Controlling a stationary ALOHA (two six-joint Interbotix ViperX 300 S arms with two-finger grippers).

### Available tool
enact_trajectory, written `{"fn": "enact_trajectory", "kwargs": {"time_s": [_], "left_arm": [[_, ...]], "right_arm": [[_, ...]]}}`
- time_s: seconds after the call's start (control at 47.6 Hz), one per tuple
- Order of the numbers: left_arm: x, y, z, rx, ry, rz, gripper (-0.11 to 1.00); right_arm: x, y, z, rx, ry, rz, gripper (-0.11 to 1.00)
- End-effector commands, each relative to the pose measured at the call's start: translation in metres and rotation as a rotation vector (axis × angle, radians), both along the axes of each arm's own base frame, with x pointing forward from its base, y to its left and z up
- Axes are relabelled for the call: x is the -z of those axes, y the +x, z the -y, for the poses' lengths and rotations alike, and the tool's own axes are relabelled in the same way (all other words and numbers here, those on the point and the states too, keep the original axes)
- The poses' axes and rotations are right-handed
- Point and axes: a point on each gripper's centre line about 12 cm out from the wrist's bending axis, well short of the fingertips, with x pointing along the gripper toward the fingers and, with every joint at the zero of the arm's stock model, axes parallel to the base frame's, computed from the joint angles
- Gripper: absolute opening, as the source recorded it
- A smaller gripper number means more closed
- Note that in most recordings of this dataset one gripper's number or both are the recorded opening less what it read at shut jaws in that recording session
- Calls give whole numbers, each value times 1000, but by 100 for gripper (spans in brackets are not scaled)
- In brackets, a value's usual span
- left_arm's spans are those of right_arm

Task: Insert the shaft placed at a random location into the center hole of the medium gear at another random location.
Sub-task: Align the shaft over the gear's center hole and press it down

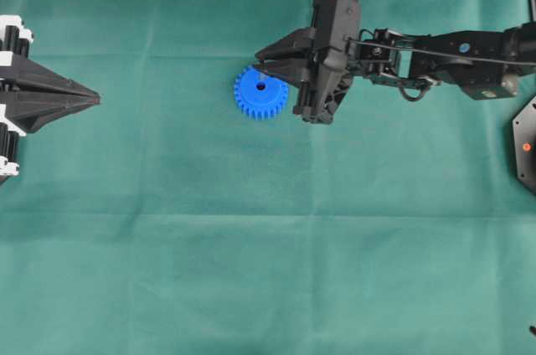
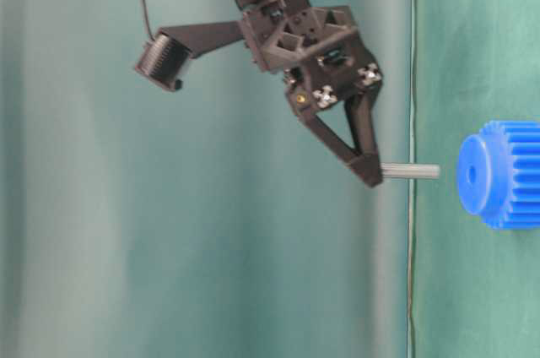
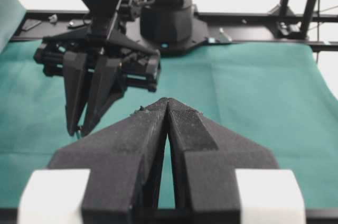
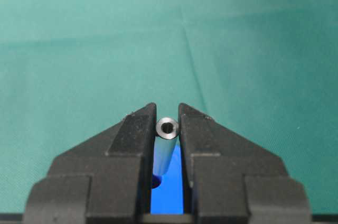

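Observation:
The medium gear (image 1: 260, 93) is bright blue and lies flat on the green cloth. Its center hole (image 1: 261, 85) faces up. My right gripper (image 1: 259, 63) hangs over the gear, shut on the shaft (image 2: 411, 171), a small silvery pin held upright. In the table-level view the shaft's free end is a short gap away from the hub and in line with the center hole (image 2: 471, 175). In the right wrist view the shaft (image 4: 167, 147) sits between the fingers, with the blue gear (image 4: 174, 195) below. My left gripper (image 1: 94, 98) rests shut and empty at the far left.
Green cloth (image 1: 251, 246) covers the whole table. A black mount (image 1: 526, 147) sits at the right edge. In the left wrist view the right arm's base (image 3: 169, 20) and a black frame rail stand at the cloth's far end.

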Motion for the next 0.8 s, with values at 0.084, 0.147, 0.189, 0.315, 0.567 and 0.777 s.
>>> {"fn": "enact_trajectory", "kwargs": {"time_s": [0.084,0.147,0.189,0.315,0.567,0.777], "left_arm": [[-4,2,0,1,1,6,0],[-4,2,0,2,0,5,0],[-4,2,0,2,0,5,0],[-4,2,0,2,0,3,0],[-4,2,0,2,0,3,0],[-4,2,0,2,0,3,0]], "right_arm": [[-2,9,1,-4,-19,40,14],[2,9,1,-4,-17,39,14],[5,9,1,-1,-13,37,14],[10,9,1,-1,-10,28,14],[13,8,1,1,-6,19,14],[3,7,0,-1,-10,34,14]]}}
